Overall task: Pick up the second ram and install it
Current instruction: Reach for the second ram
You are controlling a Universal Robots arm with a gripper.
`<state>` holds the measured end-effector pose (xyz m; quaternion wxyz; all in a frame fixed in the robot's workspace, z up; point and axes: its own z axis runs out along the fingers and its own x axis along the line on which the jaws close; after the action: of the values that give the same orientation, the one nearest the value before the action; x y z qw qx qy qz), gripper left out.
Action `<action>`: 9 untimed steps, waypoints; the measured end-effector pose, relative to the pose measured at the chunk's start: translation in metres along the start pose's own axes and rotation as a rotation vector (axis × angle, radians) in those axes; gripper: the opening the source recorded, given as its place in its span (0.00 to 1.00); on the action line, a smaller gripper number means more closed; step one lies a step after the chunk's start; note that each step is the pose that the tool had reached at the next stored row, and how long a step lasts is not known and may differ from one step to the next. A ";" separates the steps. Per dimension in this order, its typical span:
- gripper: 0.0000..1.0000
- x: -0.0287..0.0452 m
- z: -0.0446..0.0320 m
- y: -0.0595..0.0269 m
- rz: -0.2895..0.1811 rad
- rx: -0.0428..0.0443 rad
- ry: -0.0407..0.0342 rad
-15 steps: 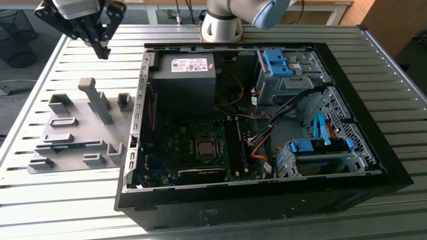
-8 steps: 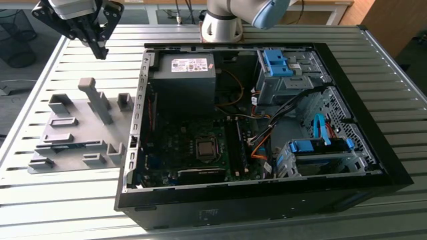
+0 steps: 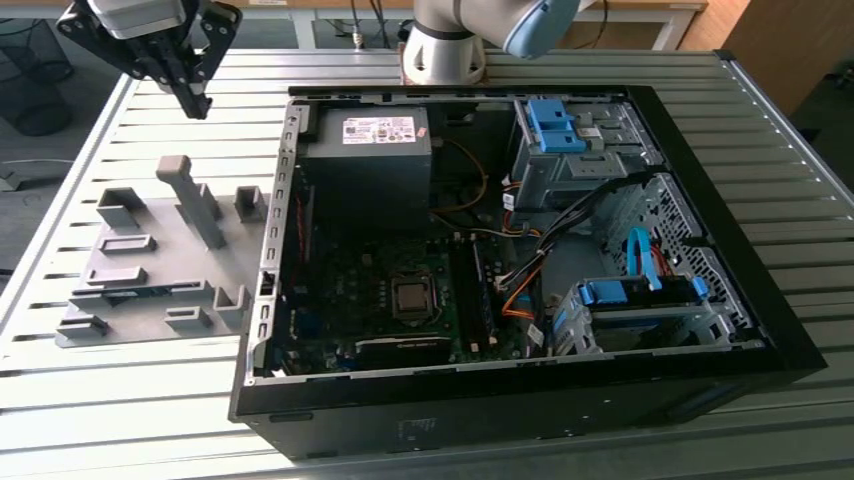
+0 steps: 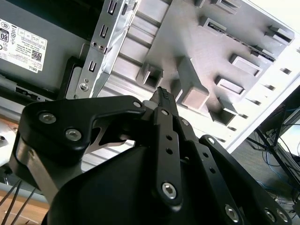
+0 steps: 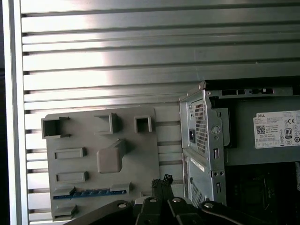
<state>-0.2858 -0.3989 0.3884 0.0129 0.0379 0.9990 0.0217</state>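
Note:
The second ram (image 5: pixel 89 193) is a thin dark strip lying on edge in a slot of the gray holder plate (image 5: pixel 140 159), near the plate's end that is closest to the camera in the exterior view. The exterior view also shows the second ram (image 3: pixel 144 291), low on the holder plate (image 3: pixel 160 235). My gripper (image 3: pixel 198 105) hangs high over the table beyond the plate's far end, well away from the strip. Its black fingers (image 5: pixel 161 180) are shut together with nothing between them. In the second wrist view the gripper (image 4: pixel 162 92) points down toward the plate (image 4: pixel 187 42).
An open black computer case (image 3: pixel 534 400) lies to the exterior view's right of the plate. Inside are a power supply (image 3: pixel 367 150), the motherboard's memory slots (image 3: pixel 474 290), orange and black cables and blue drive brackets. The arm's base (image 3: pixel 447 50) stands behind the case.

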 end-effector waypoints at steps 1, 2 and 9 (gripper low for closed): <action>0.11 0.0005 0.0000 0.0000 0.000 0.0000 0.0000; 0.11 0.0012 0.0000 -0.0001 0.000 0.0000 0.0001; 0.11 0.0083 0.0004 -0.0037 0.000 0.0000 0.0001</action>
<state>-0.2944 -0.4020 0.3877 0.0128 0.0378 0.9990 0.0217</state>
